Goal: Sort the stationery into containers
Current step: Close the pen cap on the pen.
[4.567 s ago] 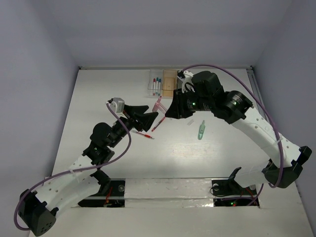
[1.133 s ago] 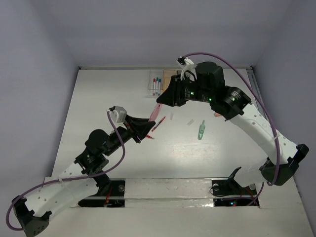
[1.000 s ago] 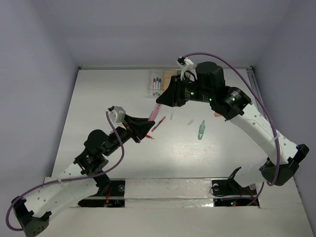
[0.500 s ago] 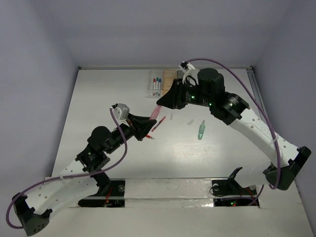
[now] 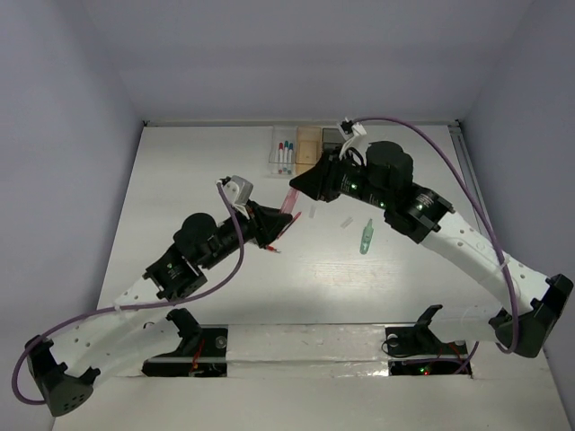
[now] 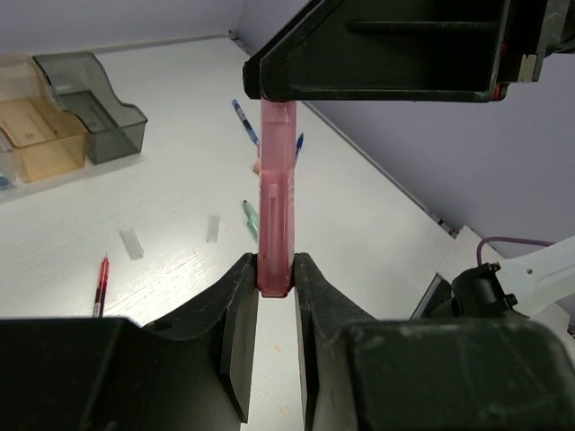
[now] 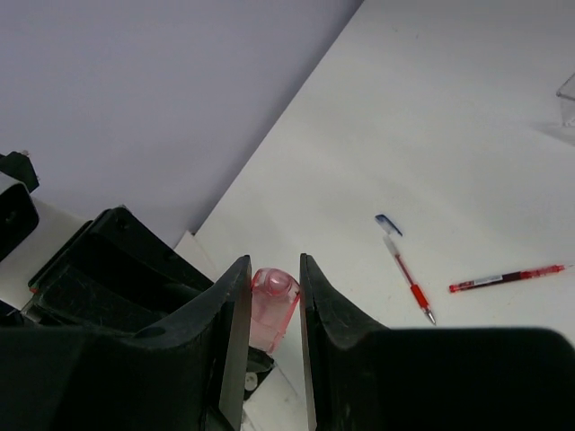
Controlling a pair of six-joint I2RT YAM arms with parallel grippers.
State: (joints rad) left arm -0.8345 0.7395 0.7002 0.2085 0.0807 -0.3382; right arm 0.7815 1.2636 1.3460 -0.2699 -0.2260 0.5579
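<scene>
Stick (image 6: 276, 197) of pink plastic hangs over the table (image 5: 180, 180), near the bins (image 5: 308, 154). My left gripper (image 6: 275, 269) is clamped on one end and my right gripper (image 7: 270, 269) on the other. Below, a red pen (image 7: 508, 278) and green tube (image 5: 366, 237) lie loose.

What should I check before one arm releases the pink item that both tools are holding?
1. Left tool shut on one end of the pink item: ok.
2. Right tool shut on the other end: ok.
3. Item lifted off the table: ok.
4. Either grip firm enough to carry it alone: cannot tell.
5. Free room in the grey bin: ok, it looks empty.
</scene>
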